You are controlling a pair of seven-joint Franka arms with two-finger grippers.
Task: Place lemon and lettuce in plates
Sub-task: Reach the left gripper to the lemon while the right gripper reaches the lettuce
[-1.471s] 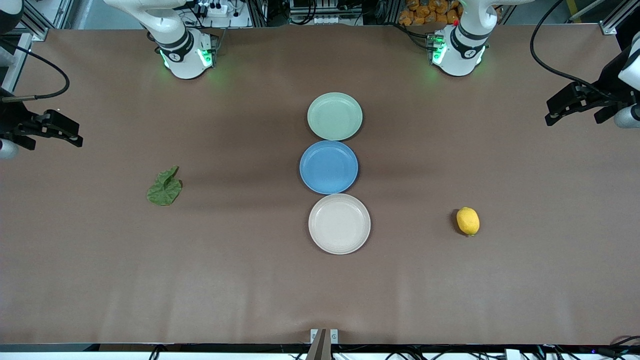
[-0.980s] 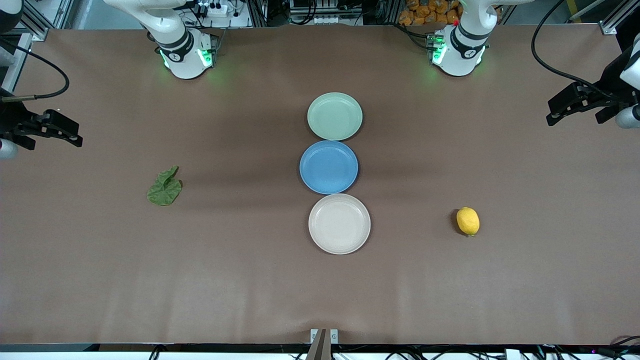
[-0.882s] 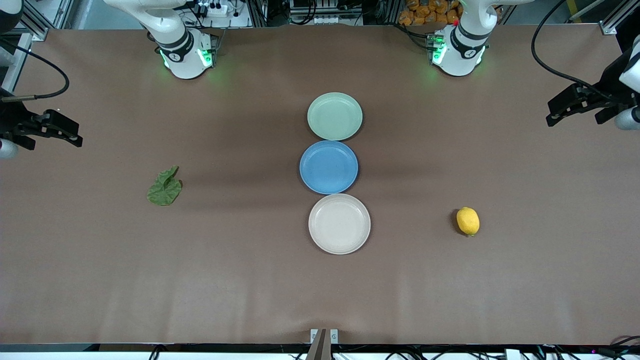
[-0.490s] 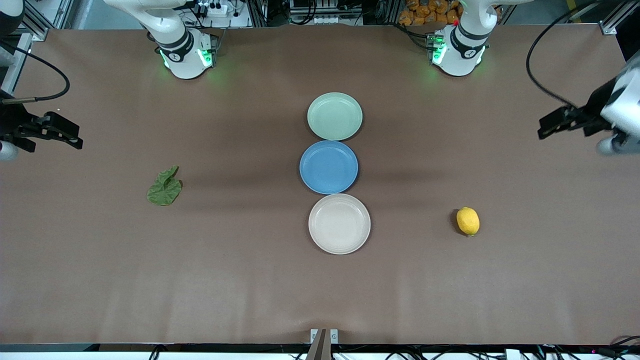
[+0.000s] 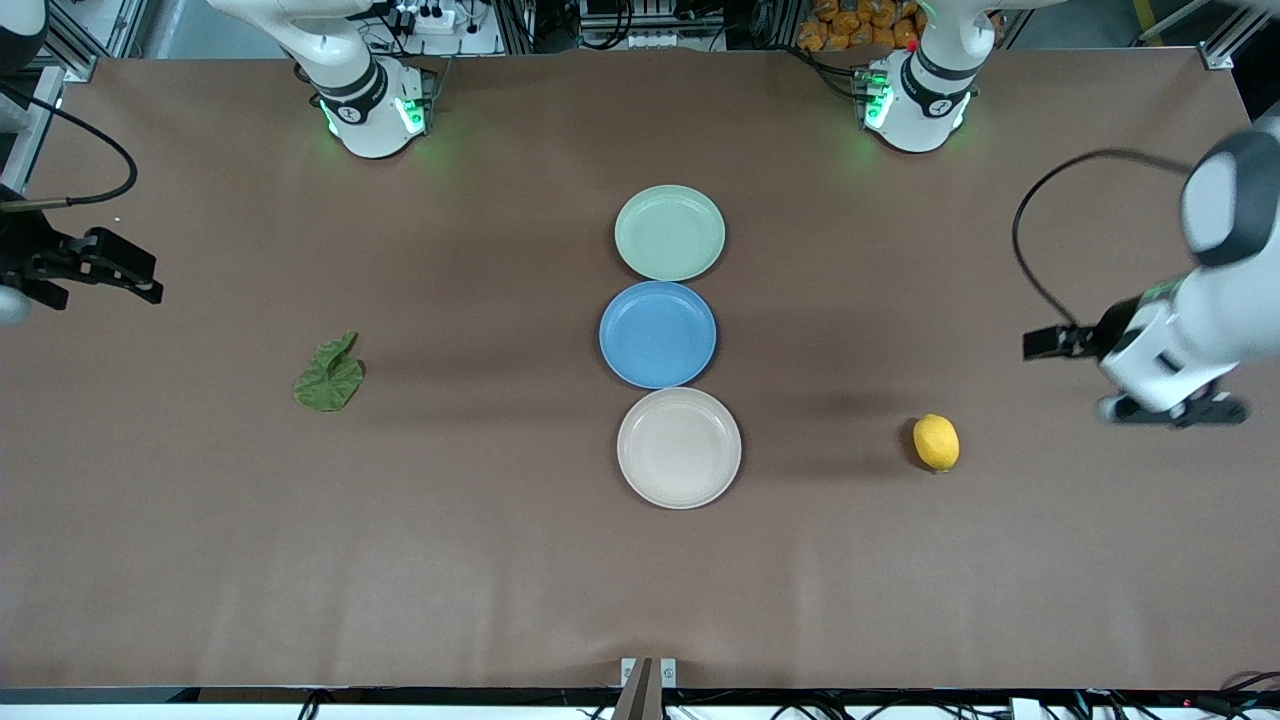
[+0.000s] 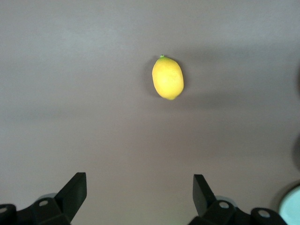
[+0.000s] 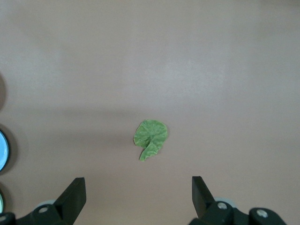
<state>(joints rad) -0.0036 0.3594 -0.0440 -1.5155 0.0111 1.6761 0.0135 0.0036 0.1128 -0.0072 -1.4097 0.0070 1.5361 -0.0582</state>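
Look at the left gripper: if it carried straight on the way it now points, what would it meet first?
Probably bare table. The open left gripper points down at it, and the lemon lies a little ahead of that line, though depth is unclear.

In the front view the left gripper (image 5: pixel 1172 410) was motion-blurred and its fingers could not be made out there. The right gripper (image 5: pixel 105 275) was cut off by that view's edge. In the right wrist view the blue plate (image 7: pixel 3 151) showed only as a sliver.

Robotics lab: aluminium framing (image 5: pixel 1225 40), cables (image 5: pixel 1040 230), power strips (image 5: pixel 430 18) edging brown table (image 5: pixel 500 560).
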